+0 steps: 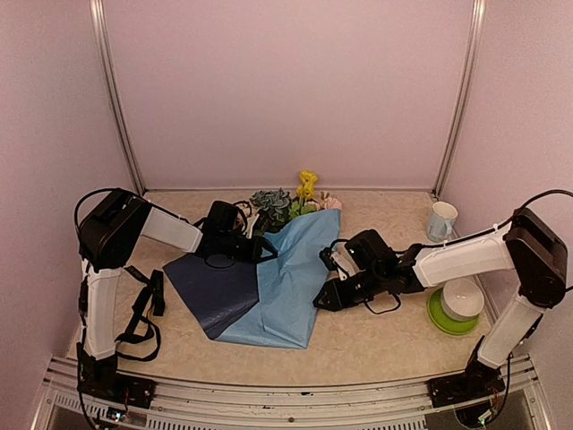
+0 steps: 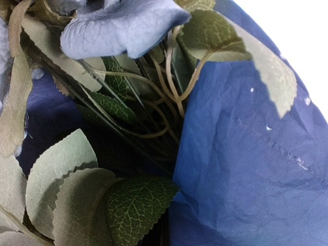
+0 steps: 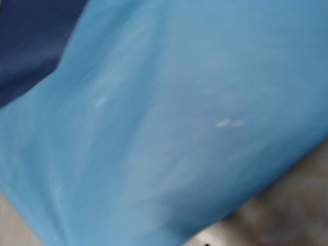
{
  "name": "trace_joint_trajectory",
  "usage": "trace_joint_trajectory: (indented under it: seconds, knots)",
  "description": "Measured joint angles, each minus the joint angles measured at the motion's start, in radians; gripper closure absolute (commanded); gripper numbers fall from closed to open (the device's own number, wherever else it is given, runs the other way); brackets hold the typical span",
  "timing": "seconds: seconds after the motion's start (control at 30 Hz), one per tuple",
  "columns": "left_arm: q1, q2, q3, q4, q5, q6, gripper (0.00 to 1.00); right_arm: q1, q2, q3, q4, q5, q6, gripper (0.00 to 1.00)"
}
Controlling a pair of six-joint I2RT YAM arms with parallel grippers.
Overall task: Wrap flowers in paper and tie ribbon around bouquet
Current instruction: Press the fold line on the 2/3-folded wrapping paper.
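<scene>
The paper (image 1: 288,288) lies folded in the middle of the table (image 1: 376,348), light blue on the right, with a dark blue flap on the left. The flowers (image 1: 285,204) stick out from its far end, with the blooms toward the back wall. The left gripper (image 1: 265,250) is at the far edge of the paper, close to the stems and leaves. Its jaws are pressed together, but I cannot tell whether they pinch anything. The right gripper (image 1: 324,301) is at the right edge of the paper, and it is partly open. A mug (image 1: 440,220) stands well apart on the right.
</scene>
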Motion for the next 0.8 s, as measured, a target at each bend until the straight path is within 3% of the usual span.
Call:
trace_joint_trajectory:
  seconds: [0.1,0.27,0.53,0.73,0.8]
  knots:
    - [0.0,0.0,0.0,0.0,0.0,0.0,1.0,-0.015,0.063,0.011,0.021,-0.017,0.06,0.74]
    - [0.0,0.0,-0.001,0.002,0.0,-0.004,1.0,-0.014,0.092,0.043,-0.014,0.016,0.081,0.73]
    - [0.0,-0.002,-0.013,0.021,-0.002,-0.025,1.0,-0.014,0.132,0.23,-0.055,0.033,0.047,0.74]
    - [0.0,-0.003,-0.026,0.027,-0.014,-0.035,1.0,-0.014,0.285,0.332,-0.147,0.073,0.028,0.78]
    - [0.0,-0.007,-0.027,0.027,-0.021,-0.038,0.95,-0.014,0.319,0.339,-0.169,0.084,0.021,0.78]
